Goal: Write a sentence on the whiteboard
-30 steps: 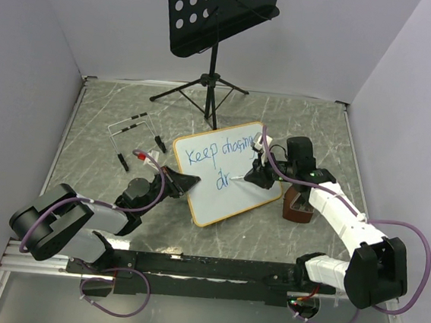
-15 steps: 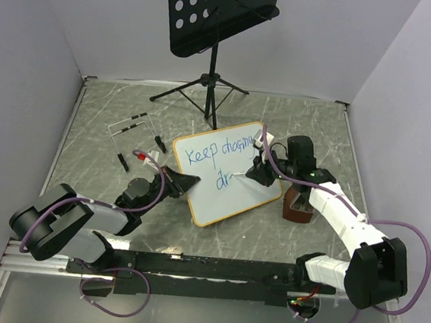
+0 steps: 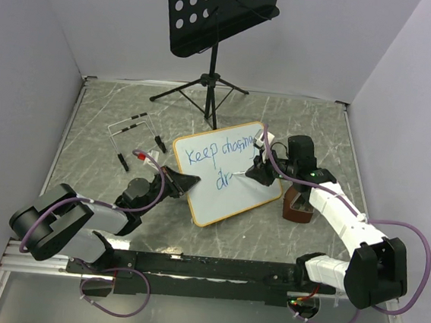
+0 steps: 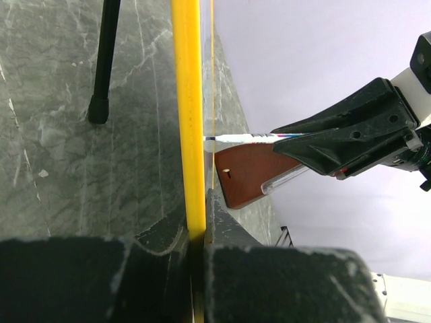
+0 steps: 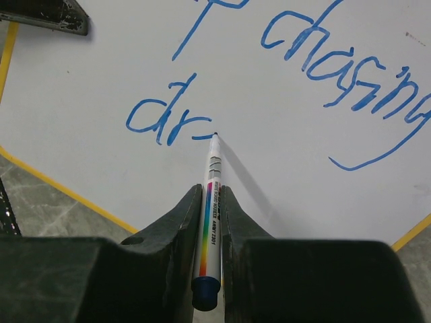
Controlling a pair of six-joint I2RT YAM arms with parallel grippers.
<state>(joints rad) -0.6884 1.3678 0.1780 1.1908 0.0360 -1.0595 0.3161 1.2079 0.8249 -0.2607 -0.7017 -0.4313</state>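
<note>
Your right gripper (image 5: 210, 196) clamps the marker (image 5: 213, 165), its tip apparently touching the whiteboard (image 5: 101, 67) mid-frame; your left gripper (image 4: 196, 219) pinches the board's edge.

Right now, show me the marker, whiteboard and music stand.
marker (image 5: 209, 215), right wrist view, on its barrel.
whiteboard (image 3: 232, 200), top view, on bare white surface.
music stand (image 3: 212, 35), top view, on its perforated plate.

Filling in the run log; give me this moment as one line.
left gripper: shut on whiteboard edge | right gripper: shut on marker, tip on whiteboard | sentence: reads Keep chasing dr, unfinished
</note>
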